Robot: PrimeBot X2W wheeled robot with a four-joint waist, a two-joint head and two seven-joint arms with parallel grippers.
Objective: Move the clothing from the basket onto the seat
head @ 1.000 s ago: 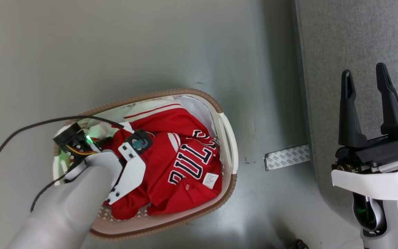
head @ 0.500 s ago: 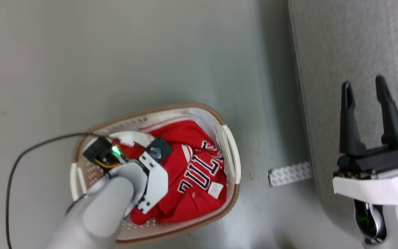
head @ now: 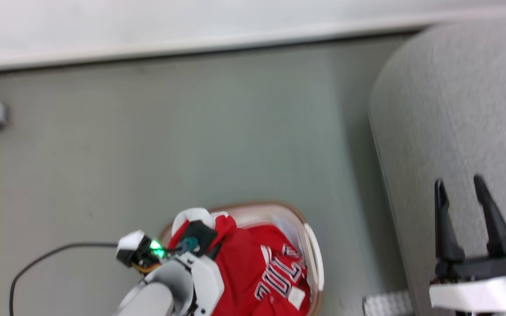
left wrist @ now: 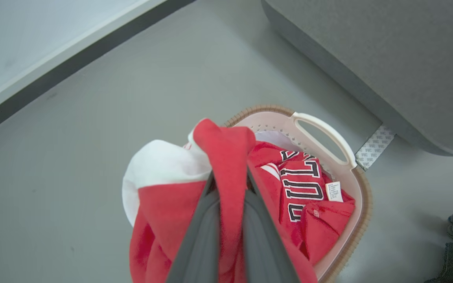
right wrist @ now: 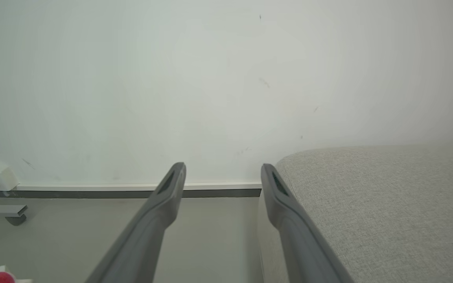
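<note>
Showing at the bottom of the head view, the left arm (head: 165, 285) ends over the basket (head: 313, 259). The basket stands on the grey floor (head: 191, 131) with the red jersey (head: 253, 272) bunched inside and a fold of it standing up against the wrist. The seat (head: 455, 109) takes up the right side, apart from the basket. The right gripper (head: 458, 182) hangs in front of the seat with its fingers spread and nothing between them. A strip of patterned tape (head: 387, 303) lies on the floor at the seat's foot. In the left wrist view, the left gripper (left wrist: 228, 179) is pinched tight on a red fold of the jersey that stands above the rim. The rest of the jersey, with its block lettering and white label (left wrist: 334, 191), lies in the basket. In the right wrist view, the spread fingers point at a pale wall (right wrist: 210, 78), with the seat's rounded corner just beside the right-hand finger.
</note>
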